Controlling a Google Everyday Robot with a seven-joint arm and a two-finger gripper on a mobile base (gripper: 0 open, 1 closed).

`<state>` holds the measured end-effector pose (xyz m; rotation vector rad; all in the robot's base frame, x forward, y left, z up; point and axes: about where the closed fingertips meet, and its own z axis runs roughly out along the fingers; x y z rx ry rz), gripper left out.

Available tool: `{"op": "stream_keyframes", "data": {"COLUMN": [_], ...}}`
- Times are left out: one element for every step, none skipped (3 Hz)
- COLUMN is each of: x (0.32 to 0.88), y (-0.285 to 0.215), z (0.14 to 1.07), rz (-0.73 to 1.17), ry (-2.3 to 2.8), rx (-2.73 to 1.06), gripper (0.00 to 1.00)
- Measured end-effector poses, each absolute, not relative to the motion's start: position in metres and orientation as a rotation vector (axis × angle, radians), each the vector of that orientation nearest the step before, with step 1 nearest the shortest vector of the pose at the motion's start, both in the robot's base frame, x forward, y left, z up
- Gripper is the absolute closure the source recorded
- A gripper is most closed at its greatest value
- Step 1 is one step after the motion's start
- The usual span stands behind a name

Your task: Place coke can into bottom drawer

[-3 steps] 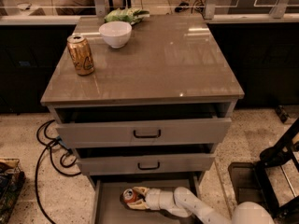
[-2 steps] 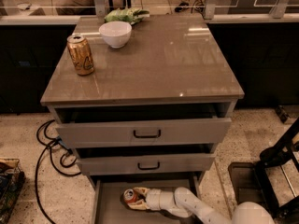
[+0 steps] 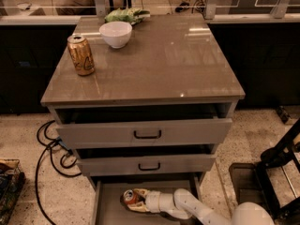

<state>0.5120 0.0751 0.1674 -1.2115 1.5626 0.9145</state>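
Camera view, your inventory. End effector (image 3: 134, 200): low inside the open bottom drawer (image 3: 108, 207), fingers opening around the coke can (image 3: 127, 197). The can is lying on its side, silver top facing left; floor contact unclear. Counter (image 3: 164, 64): gold-brown can (image 3: 81, 55), white bowl (image 3: 116, 34), green packet (image 3: 126, 15) behind the bowl.

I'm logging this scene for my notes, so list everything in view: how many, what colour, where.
coke can: one, red, inside bottom drawer, on its side
bottom drawer: one, grey, pulled open
upper drawers: two, grey, black handles
cabinet top: one, brown-grey
gold-brown can: one, upright, top's left side
bowl: one, white, top's rear left
bag: one, green, behind bowl
cables: black, floor left
arm: one, white, from lower right
gripper: one, in bottom drawer, opening around coke can
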Motion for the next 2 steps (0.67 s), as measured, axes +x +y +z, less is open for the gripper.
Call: {"op": "stream_keyframes", "data": {"x": [0.5107, 0.5106], "y": [0.0777, 0.0778], "z": [0.1673, 0.1673], "rz": [0.919, 0.920], "ry": [1.561, 1.561], "rx": [-1.212, -1.212], "gripper": [0.00, 0.00]}}
